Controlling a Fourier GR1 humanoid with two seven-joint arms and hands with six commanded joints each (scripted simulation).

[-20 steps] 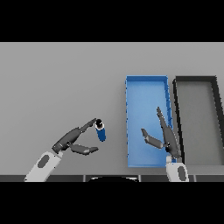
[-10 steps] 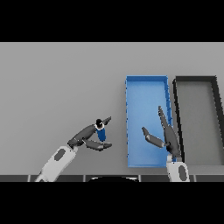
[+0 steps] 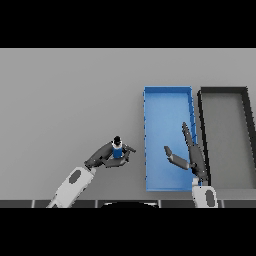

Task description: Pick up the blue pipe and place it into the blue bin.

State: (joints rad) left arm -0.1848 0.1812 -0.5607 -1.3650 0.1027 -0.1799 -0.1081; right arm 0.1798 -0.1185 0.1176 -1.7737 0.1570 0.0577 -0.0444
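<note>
The blue pipe [image 3: 118, 150], short with a black top end, stands between the fingers and thumb of my left hand [image 3: 104, 156], which is curled round it left of the blue bin [image 3: 167, 99]. The bin is a long open tray lying right of centre. My right hand [image 3: 192, 156] hovers over the bin's near right part with fingers straight and thumb spread, holding nothing.
A dark grey bin [image 3: 226, 92] of similar size lies directly right of the blue one, their long walls close together. Grey tabletop [image 3: 65, 95] stretches to the left and far side.
My left hand has moved right toward the blue bin and its fingers have closed round the blue pipe. The right hand has barely shifted.
</note>
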